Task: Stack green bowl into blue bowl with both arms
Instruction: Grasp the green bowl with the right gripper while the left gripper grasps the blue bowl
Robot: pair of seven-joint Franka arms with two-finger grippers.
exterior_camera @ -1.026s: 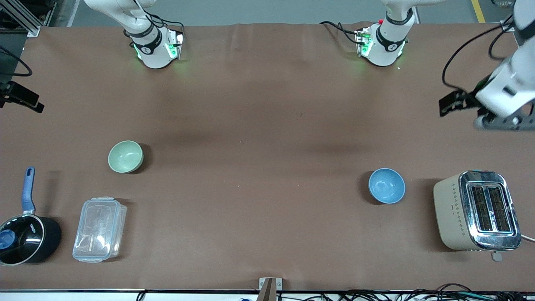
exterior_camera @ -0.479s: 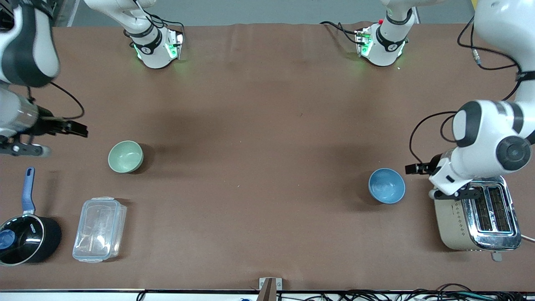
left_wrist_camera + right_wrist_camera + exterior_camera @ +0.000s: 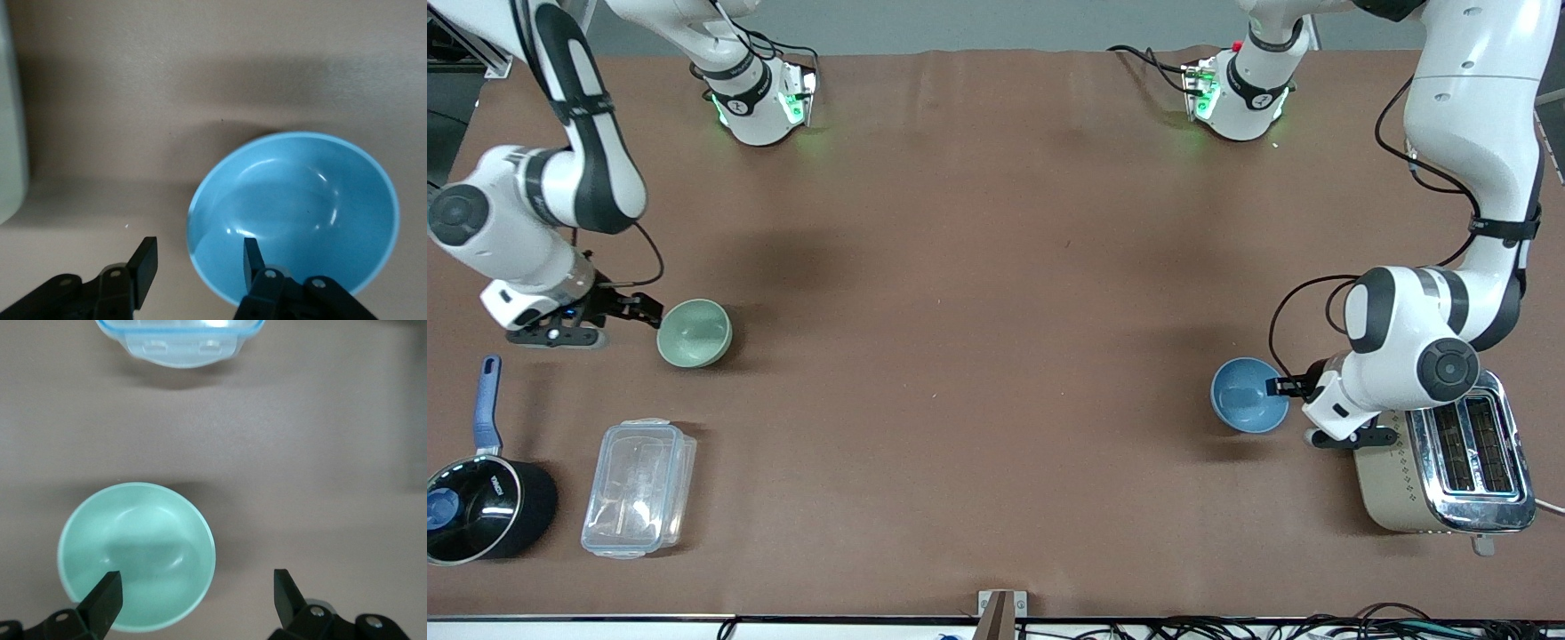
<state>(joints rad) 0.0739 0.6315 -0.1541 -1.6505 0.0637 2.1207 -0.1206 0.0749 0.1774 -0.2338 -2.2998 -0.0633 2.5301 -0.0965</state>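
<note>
The green bowl sits upright on the brown table toward the right arm's end. My right gripper is still coming down beside it and open. In the right wrist view the gripper straddles the rim of the green bowl, one finger over the inside and one outside. The blue bowl sits upright toward the left arm's end. My left gripper is open at its rim. In the left wrist view the gripper straddles the rim of the blue bowl, one finger inside.
A beige and chrome toaster stands beside the blue bowl, close under the left arm's wrist. A clear plastic container and a black saucepan with a blue handle lie nearer the front camera than the green bowl.
Both arms have swung in from the table's ends and come down. The right gripper is still coming down toward the green bowl's rim and the left gripper now reaches the blue bowl's rim. The bowls have not moved.
</note>
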